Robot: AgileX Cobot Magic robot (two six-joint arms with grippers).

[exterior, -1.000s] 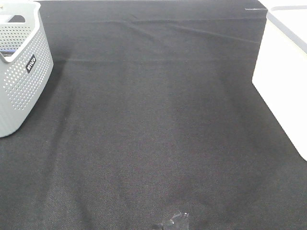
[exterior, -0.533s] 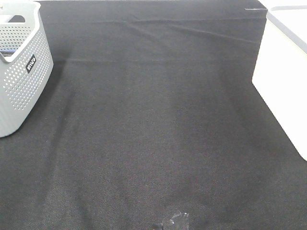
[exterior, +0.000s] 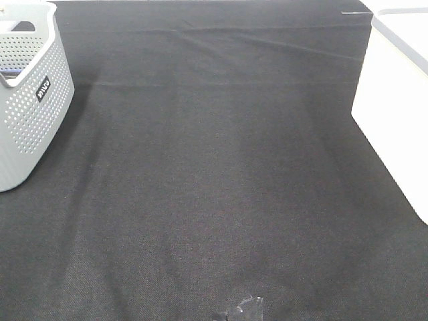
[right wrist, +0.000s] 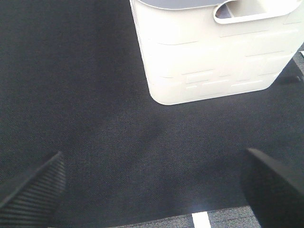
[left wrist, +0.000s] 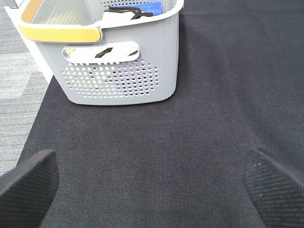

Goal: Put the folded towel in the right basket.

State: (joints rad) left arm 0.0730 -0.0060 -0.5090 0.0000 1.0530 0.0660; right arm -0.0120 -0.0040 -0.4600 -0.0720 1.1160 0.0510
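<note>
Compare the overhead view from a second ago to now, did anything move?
Nothing visibly changed. The grey perforated basket, the white basket and the black cloth sit where they were, and no towel or arm shows in the overhead view.

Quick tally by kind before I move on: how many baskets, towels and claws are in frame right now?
Baskets: 2, a grey perforated basket on the left and a white basket on the right.
Towels: 0 on the black cloth.
Claws: 2, the left claw and the right claw, both open and empty.
Total: 4.
</note>
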